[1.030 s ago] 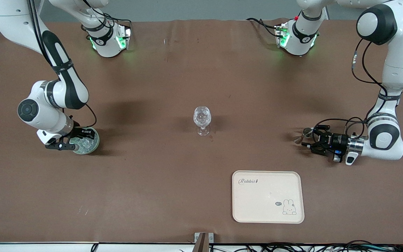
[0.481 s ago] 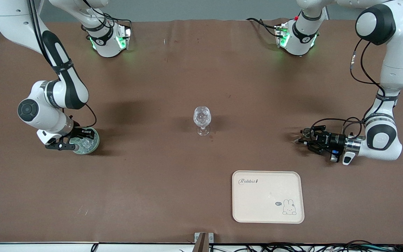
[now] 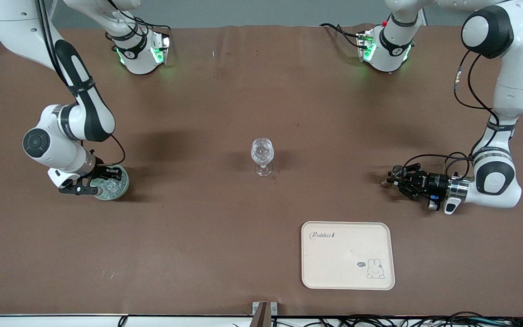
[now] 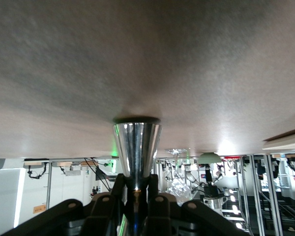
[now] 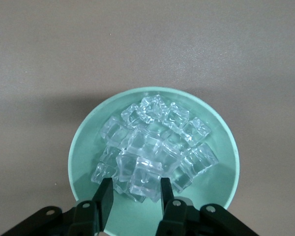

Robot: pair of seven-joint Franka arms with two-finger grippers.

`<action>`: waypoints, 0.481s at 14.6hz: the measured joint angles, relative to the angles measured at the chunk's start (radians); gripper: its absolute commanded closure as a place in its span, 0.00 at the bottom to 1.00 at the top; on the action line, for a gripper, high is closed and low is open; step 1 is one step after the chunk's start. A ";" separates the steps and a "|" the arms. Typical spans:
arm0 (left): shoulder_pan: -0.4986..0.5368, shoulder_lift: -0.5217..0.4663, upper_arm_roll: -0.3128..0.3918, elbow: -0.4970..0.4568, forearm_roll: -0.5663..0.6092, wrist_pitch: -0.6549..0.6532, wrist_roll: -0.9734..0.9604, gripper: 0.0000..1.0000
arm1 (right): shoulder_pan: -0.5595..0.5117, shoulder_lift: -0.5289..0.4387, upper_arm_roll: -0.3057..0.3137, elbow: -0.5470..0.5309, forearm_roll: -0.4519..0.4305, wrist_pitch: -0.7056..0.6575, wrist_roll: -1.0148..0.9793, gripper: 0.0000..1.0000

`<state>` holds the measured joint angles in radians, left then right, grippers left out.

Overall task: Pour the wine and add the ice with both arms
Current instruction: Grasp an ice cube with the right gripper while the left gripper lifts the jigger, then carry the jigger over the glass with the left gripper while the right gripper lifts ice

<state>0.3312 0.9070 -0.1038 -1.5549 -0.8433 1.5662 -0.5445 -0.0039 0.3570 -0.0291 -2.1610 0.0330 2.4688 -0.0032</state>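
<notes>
Front view: right gripper (image 3: 92,183) down in pale green bowl (image 3: 123,184) of ice (image 3: 111,185) at right arm's end of worktop (image 3: 198,236); left gripper (image 3: 397,179) clenched on metal cup (image 3: 396,171); stemmed glass (image 3: 261,154) mid-worktop; tray (image 3: 347,254) marked "Rabbit".

Left wrist view: left gripper (image 4: 135,194) clamped on shiny cup stem (image 4: 136,147).

Right wrist view: right gripper (image 5: 134,196) fingers (image 5: 106,196) bracketing one ice (image 5: 155,147) cube (image 5: 146,179), not fully closed.

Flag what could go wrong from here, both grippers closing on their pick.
1. The right gripper straddles one clear ice cube atop a loose heap in the pale green bowl; it may squirt out or drag neighbours.
2. The left gripper pinches the narrow end of a shiny metal cone-shaped cup; the slick taper could slip or tilt.
3. The clear faceted stemmed glass looks tippy.
</notes>
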 measured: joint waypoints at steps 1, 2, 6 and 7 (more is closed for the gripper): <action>0.000 0.000 0.000 0.000 -0.005 -0.001 -0.001 0.99 | 0.000 0.000 -0.001 0.000 0.000 0.001 -0.002 0.53; 0.000 0.000 0.000 0.000 -0.008 -0.002 -0.001 0.99 | 0.000 0.000 -0.002 -0.001 0.000 0.002 -0.004 0.53; -0.001 -0.004 -0.037 0.009 -0.047 -0.043 -0.032 1.00 | -0.001 0.000 -0.003 -0.004 0.000 0.008 -0.006 0.55; -0.011 -0.012 -0.065 0.025 -0.037 -0.043 -0.040 1.00 | -0.001 0.001 -0.003 -0.005 0.000 0.009 -0.006 0.56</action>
<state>0.3197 0.8950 -0.1685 -1.5299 -0.8801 1.5227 -0.5840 -0.0046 0.3576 -0.0323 -2.1658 0.0329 2.4778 -0.0095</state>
